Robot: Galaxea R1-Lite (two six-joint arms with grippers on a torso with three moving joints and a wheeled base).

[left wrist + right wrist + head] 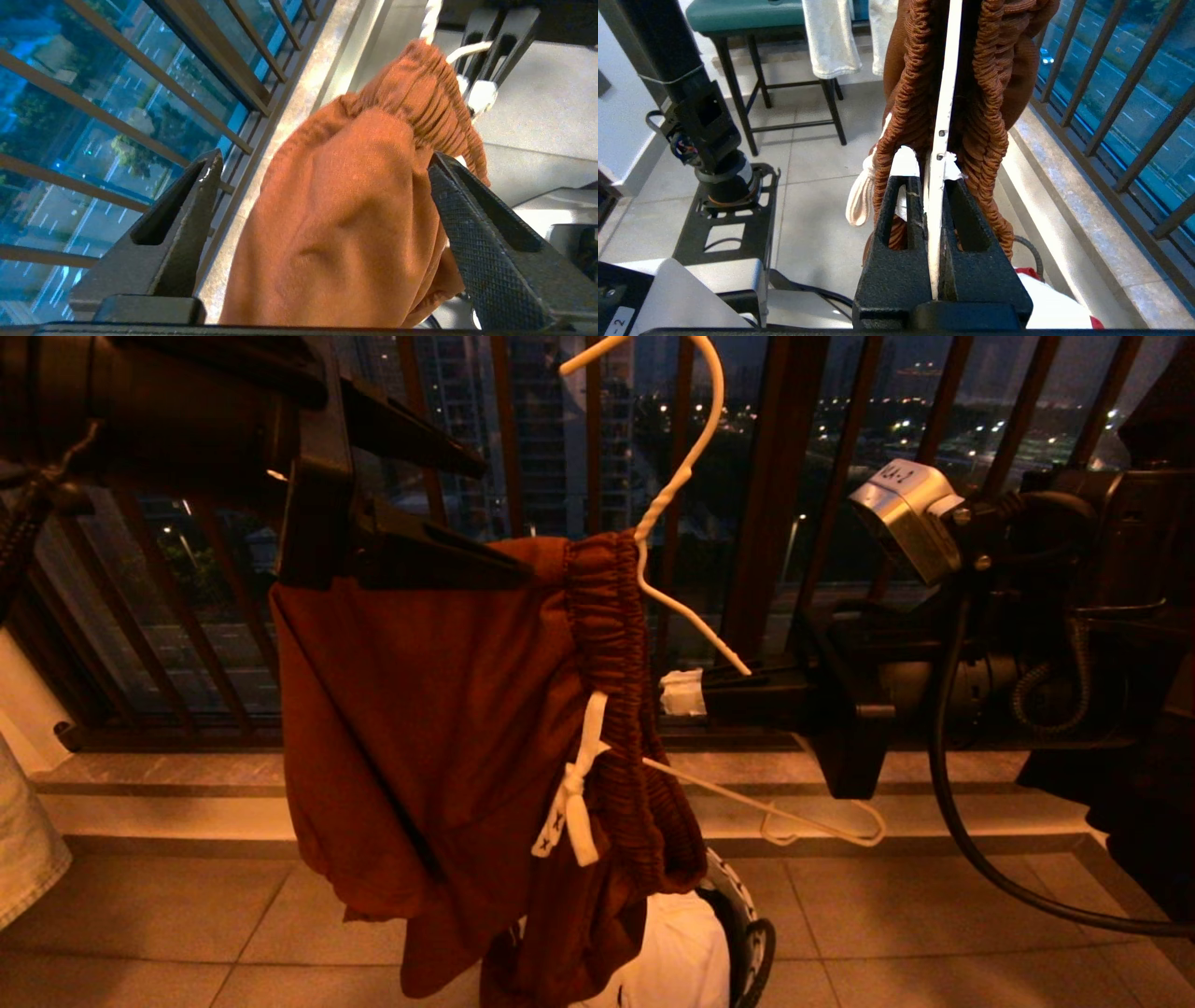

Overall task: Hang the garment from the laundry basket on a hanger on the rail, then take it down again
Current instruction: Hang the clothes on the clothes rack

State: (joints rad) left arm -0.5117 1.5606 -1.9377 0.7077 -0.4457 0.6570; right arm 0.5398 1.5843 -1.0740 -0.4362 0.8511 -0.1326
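Observation:
The garment [429, 709], rust-brown shorts with a white drawstring, hangs by its gathered waistband on the thin white wire hanger [691, 467]. My right gripper [707, 693] comes in from the right and is shut on the hanger's wire [945, 93], fingertips right at the waistband [994, 93]. My left gripper [504, 523] reaches in from the upper left and stands open. Its fingers straddle the top fold of the cloth [345, 224], with a gap on one side. The laundry basket [738, 905] sits on the floor below the shorts. The rail is out of view.
A dark brown barred railing [775, 476] and a stone ledge [168, 775] run close behind the shorts. Light denim [23, 840] hangs at the far left edge. A teal stool [747, 14] with pale cloths [831, 37] stands across the tiled floor.

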